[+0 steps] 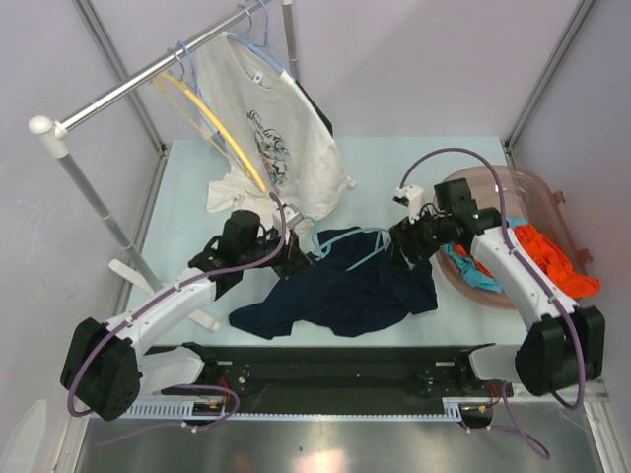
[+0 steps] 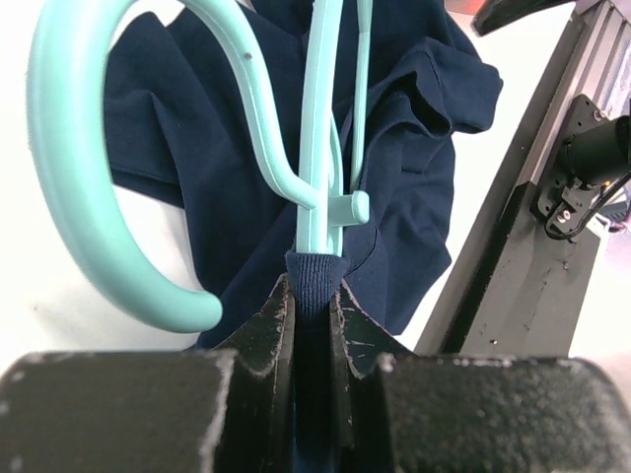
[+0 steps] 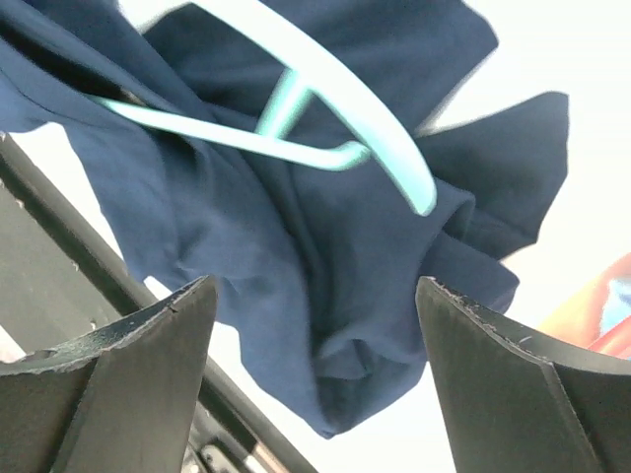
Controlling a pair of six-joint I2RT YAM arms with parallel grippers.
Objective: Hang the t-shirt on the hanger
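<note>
- The t-shirt point(image 1: 335, 296) lies crumpled on the tabletop point(image 1: 444, 163), in the middle and close to the arms. The hanger point(image 1: 375, 234) rests at its 12 o'clock edge, partly among the folds.
- The left tool point(image 2: 314, 296), at the shirt's 10 o'clock, is pinched narrow on the ribbed collar, just below the hanger's neck.
- The right tool point(image 3: 315, 286), at the shirt's 2 o'clock, stands wide and holds nothing.
- The task looks partly done: the collar sits at the hook's base, but neither shoulder appears seated on the hanger.
- Folds hide how far the hanger's arms reach inside the cloth.
</note>
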